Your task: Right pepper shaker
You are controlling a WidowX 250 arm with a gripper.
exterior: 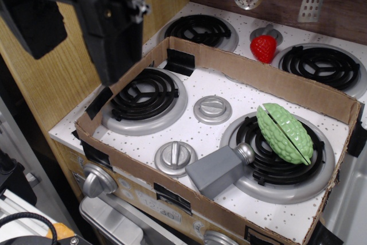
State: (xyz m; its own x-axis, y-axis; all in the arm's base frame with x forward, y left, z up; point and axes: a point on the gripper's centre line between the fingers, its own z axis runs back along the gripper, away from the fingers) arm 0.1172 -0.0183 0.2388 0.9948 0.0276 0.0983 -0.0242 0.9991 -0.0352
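Clearly still at the start — approach not yet begun, shaker [221,169] lying tipped on its side, silver cap toward the front right burner [282,159] and touching its rim. Next: swing down and across, grip the grey body, stand it up. Claw [112,21] high at upper left, well apart from the shaker — open.

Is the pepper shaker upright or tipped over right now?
Tipped over. The pepper shaker lies on its side, silver cap pointing toward the front-right burner.
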